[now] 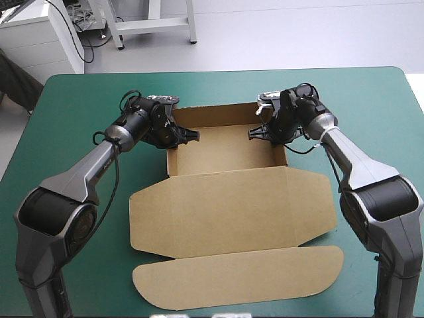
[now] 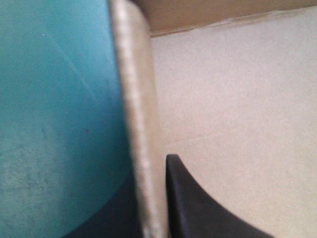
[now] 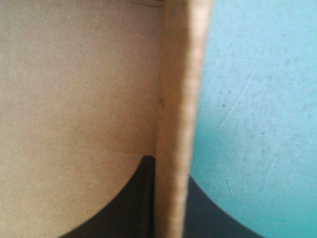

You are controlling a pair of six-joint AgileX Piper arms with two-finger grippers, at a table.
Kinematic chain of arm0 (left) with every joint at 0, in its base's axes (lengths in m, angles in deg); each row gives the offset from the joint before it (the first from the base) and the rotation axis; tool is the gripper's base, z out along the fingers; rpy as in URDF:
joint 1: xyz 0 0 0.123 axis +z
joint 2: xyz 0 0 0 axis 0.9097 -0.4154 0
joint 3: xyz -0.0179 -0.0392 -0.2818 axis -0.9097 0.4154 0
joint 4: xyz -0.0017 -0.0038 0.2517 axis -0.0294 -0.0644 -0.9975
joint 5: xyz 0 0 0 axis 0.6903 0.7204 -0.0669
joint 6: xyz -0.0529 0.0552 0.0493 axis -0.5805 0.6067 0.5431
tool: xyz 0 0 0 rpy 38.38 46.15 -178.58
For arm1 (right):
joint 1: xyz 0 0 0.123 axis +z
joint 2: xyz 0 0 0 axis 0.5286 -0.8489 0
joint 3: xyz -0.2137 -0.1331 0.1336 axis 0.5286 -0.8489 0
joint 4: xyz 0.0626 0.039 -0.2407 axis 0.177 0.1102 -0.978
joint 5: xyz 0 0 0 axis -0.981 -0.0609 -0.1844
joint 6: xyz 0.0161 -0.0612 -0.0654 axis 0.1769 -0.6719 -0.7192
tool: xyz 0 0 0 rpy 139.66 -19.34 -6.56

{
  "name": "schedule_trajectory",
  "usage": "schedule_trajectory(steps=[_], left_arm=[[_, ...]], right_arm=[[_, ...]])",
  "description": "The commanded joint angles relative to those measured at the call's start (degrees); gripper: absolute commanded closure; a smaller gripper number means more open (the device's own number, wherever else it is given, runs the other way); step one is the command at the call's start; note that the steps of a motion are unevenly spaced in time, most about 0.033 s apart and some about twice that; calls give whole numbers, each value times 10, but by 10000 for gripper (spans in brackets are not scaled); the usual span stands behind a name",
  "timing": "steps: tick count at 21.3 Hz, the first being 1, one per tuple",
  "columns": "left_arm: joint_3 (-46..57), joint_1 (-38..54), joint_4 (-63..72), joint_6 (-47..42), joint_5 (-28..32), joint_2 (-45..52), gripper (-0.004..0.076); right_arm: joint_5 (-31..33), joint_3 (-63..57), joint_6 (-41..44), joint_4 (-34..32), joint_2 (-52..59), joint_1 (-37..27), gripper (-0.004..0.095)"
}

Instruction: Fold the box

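we see the box (image 1: 225,154) centred on the table (image 1: 66,106), lid (image 1: 232,209) flat | left pincer (image 1: 192,136) clamps its left wall (image 1: 171,159), right pincer (image 1: 253,132) its right wall (image 1: 282,154) | we reckon it light, stiff, crease-prone: grip wall rims

- The table (image 1: 384,99) carries a teal-green cover (image 1: 66,106) that shows on every side of the box.
- The brown box (image 1: 228,156) lies directly on the cover, its open tray with raised walls at the far end.
- The box's lid (image 1: 232,205) spreads flat on the cover nearer than the tray, ending in a rounded flap (image 1: 238,275).
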Motion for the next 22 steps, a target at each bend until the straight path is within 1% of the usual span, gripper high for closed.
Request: schedule_trajectory(steps=[1, 4, 6, 7, 9, 10, 11, 12, 13, 14, 17, 20, 21, 22], left_arm=[[-8, -19, 71, 29, 66, -10, 731], [-9, -19, 69, 30, 72, -15, 730], [-9, -19, 73, 56, 74, -15, 710], [-9, -19, 84, 59, 72, -15, 673], [-10, -19, 90, 60, 65, -15, 566], [-10, -19, 90, 60, 58, -15, 468], [-10, -19, 90, 60, 55, -15, 402], [-10, -19, 90, 60, 50, -15, 325], [-10, -19, 90, 60, 46, -15, 287], [-10, -19, 93, 60, 40, -15, 270], [-11, -17, 99, 60, 27, -15, 270], [-22, -13, 103, 60, -4, -15, 270], [-34, -9, 103, 60, -31, -15, 270], [-44, -8, 103, 60, -41, -15, 270]], right_arm=[[-79, 14, -27, 33, 15, -1, 923], [-99, 14, -30, 33, 15, -1, 923], [-100, 14, -31, 33, 15, -1, 922], [-91, 14, -47, 33, 15, -1, 921], [-65, 15, -72, 33, 15, -1, 896], [-51, 15, -72, 33, 15, -1, 832], [-46, 15, -72, 33, 15, -1, 792], [-32, 17, -85, 33, 15, -1, 707], [-20, 20, -89, 34, 15, -1, 656], [1, 31, -94, 32, 15, -1, 564], [32, 56, -94, 30, 15, -4, 453], [71, 89, -96, 30, 15, -10, 427], [100, 109, -96, 30, 15, -14, 427], [111, 120, -96, 30, 15, -18, 427]])
